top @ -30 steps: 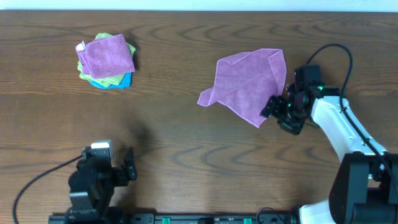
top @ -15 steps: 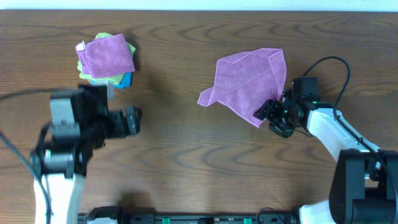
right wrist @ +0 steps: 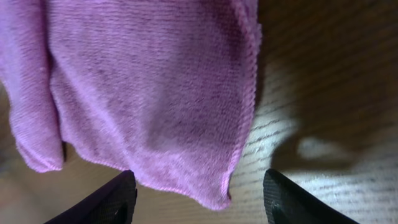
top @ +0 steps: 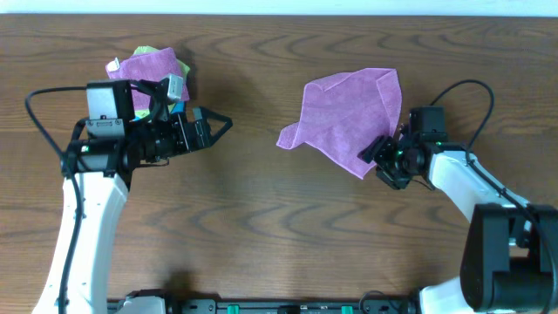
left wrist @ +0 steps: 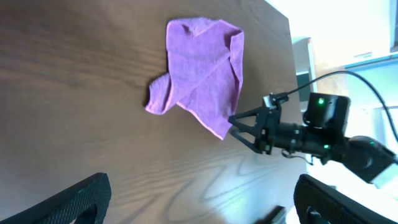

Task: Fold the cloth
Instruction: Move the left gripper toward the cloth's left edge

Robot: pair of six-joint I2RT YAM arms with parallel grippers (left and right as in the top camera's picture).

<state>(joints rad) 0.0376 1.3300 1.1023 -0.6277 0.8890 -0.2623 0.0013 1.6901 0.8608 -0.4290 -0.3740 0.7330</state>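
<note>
The white-shelled left arm (top: 85, 214) and right arm (top: 464, 179) bore black joints (top: 495, 257) and thin black cables (top: 472, 84); the three-o'clock black tool (top: 380, 164) glowed green at its base.

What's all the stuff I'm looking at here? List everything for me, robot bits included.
table: one, dark brown wood, fills the view
the cloth: one, lilac, rumpled, right of centre
stack of cloths: one pile, purple on top, green peeking out, far left, partly hidden
left arm, right arm: white, black cables, one each side
left gripper: black, open, just right of the stack
right gripper: black, open, fingers either side of the cloth's near corner
</note>
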